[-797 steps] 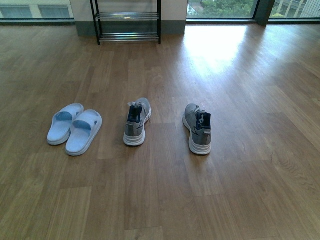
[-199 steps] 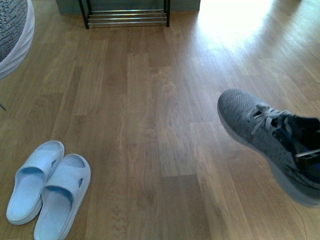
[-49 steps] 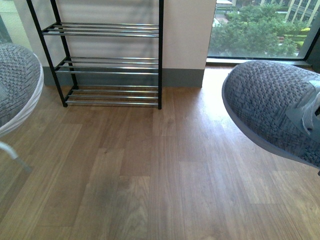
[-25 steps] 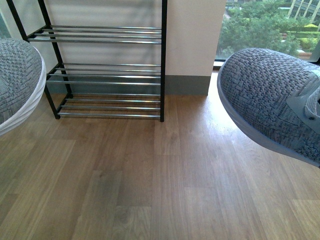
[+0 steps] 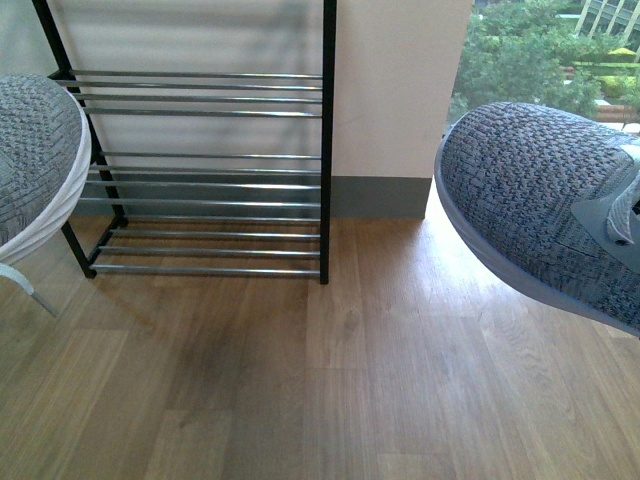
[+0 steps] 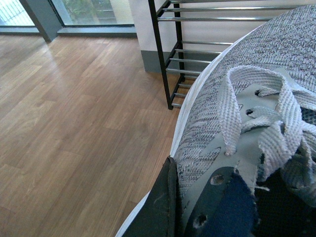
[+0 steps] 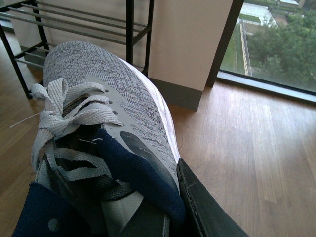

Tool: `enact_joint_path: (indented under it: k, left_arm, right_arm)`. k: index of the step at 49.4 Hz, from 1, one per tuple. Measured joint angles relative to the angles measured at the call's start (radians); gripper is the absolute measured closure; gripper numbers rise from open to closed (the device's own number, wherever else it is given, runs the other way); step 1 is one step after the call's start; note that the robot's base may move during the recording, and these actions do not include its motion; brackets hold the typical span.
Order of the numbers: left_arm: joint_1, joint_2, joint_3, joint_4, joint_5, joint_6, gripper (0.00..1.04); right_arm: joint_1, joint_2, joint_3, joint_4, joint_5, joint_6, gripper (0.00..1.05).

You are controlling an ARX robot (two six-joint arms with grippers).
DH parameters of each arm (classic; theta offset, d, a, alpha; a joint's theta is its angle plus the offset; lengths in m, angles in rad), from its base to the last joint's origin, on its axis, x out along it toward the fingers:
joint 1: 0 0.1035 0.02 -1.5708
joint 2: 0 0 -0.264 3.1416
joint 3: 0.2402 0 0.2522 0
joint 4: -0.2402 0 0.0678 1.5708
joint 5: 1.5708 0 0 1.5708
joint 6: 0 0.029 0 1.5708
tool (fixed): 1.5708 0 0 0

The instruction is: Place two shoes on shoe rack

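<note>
Two grey knit sneakers hang in the air in front of the shoe rack (image 5: 210,170), a black frame with chrome bars against the wall. The left sneaker's toe (image 5: 35,160) shows at the left edge of the front view, overlapping the rack's left post. The right sneaker's toe (image 5: 540,200) hangs to the right of the rack. In the left wrist view my left gripper (image 6: 207,212) is shut on the left sneaker (image 6: 276,59), one dark finger (image 6: 160,207) pressed on its side. My right gripper (image 7: 148,217) is shut on the right sneaker (image 7: 98,84) at its navy collar, one finger (image 7: 202,207) outside.
A pale wall pillar (image 5: 395,90) with a grey skirting (image 5: 380,197) stands right of the rack. Beyond it a floor-level window (image 5: 540,50) shows trees. Bare wood floor (image 5: 350,380) lies in front of the rack.
The rack has grown larger and sits lower in the front view, so I am closer to it. Both sneakers stay held at the frame's edges.
</note>
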Motion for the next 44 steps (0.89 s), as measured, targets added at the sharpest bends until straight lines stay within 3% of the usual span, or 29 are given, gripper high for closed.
enact_joint_path:
  k: [44]
  left_arm:
    - [0.005, 0.001, -0.003, 0.0, -0.016, 0.0, 1.03]
  right_arm:
    - [0.002, 0.002, -0.002, -0.001, -0.012, 0.0, 1.03]
